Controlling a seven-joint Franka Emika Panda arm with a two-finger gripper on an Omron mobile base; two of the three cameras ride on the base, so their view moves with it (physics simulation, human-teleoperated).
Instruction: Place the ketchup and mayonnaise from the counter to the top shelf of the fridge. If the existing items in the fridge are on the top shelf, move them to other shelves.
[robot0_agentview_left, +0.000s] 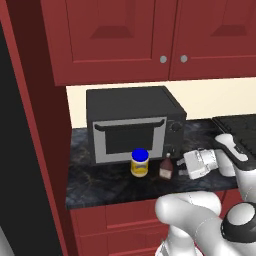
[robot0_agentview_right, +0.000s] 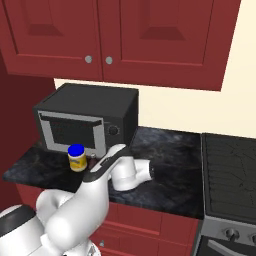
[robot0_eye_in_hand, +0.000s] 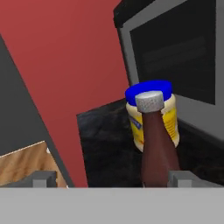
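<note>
Gripper (robot0_eye_in_hand: 111, 178) wide open, empty, fingertips still short of ketchup bottle (robot0_eye_in_hand: 156, 144); mayonnaise jar (robot0_eye_in_hand: 153, 116) right behind it, on dark counter (robot0_agentview_left: 100, 185) before microwave (robot0_agentview_left: 131, 122).

There is 1 ketchup bottle (robot0_agentview_left: 166, 167), dark red with a grey cap, standing straight ahead of the gripper (robot0_eye_in_hand: 111, 178) between its fingertips' line of sight. There is 1 mayonnaise jar (robot0_agentview_left: 140, 163) with a blue lid, just beyond the bottle from the gripper. There is 1 black microwave (robot0_agentview_left: 131, 122) behind both, farther from the gripper. Above it hang 2 red cabinet doors (robot0_agentview_left: 113, 35), carrying 2 round knobs (robot0_agentview_left: 163, 59). There is 1 stove (robot0_agentview_right: 231, 172) off to the gripper's rear side, and 1 dark counter (robot0_agentview_left: 100, 184) under everything.
</note>
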